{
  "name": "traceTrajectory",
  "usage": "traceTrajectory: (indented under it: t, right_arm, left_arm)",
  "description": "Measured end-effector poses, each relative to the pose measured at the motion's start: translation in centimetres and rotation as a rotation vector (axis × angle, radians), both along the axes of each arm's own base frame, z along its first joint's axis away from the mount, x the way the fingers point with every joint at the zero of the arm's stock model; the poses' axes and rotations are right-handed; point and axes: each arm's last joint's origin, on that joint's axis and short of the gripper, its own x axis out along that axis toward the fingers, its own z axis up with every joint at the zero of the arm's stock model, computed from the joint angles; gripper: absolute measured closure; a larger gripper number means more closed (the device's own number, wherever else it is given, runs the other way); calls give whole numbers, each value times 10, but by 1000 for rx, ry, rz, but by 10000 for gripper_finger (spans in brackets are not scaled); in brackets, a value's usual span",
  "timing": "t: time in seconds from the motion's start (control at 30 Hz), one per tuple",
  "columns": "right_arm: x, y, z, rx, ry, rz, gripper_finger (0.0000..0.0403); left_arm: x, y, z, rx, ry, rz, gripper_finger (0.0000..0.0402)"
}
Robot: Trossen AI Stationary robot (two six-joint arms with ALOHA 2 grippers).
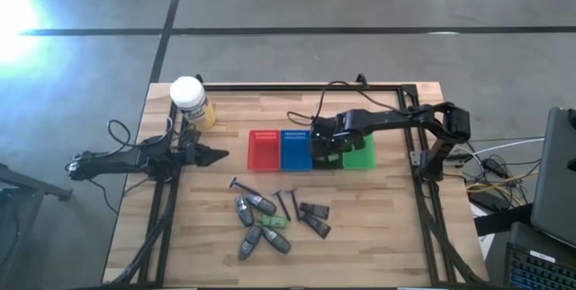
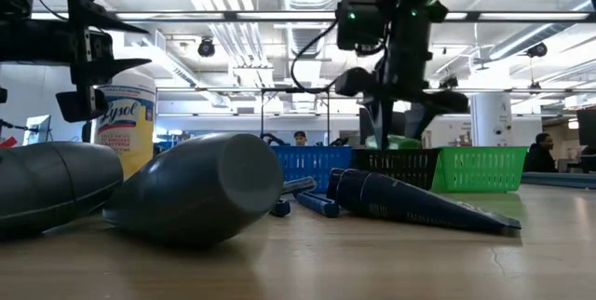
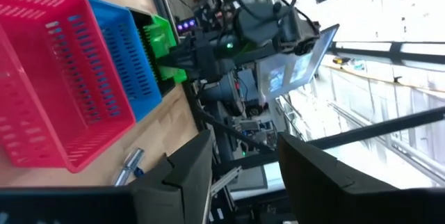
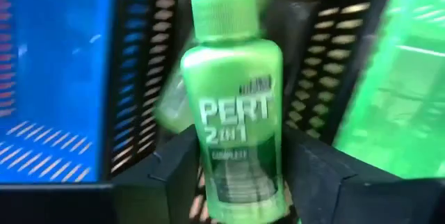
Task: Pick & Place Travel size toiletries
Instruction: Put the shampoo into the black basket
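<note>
Two arms: the right gripper (image 4: 233, 161), jaws opening to release a green Pert bottle (image 4: 235, 99), hangs over the black basket (image 4: 316, 50); the left gripper (image 1: 211, 156) waits, jaws parted.

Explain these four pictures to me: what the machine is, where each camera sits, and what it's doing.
It is a two-armed table robot. One camera looks straight down, one sits at table height, and one rides on each wrist. The right gripper is releasing a green Pert bottle from its jaws into the black basket, which stands in a row with the red basket, blue basket and green basket. The left gripper waits open near the Lysol jar. More toiletries lie loose on the table.
</note>
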Motion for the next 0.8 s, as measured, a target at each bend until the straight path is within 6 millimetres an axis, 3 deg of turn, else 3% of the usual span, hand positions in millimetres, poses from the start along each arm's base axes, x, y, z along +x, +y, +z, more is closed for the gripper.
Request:
traceTrajectory:
  t: [0.2, 0.37, 0.57, 0.8]
  right_arm:
    - [-3, 6, -2, -44, 13, -22, 170]
    - [8, 20, 12, -79, -33, 87, 134]
    - [31, 69, 34, -108, -161, 414, 108]
    - [56, 134, 31, -175, -252, 796, 110]
  left_arm:
    - [0, 1, 0, -1, 0, 30, 234]
    - [0, 1, 0, -15, -2, 33, 234]
    - [0, 1, 0, -18, -2, 33, 234]
    - [0, 1, -1, -18, 7, 26, 234]
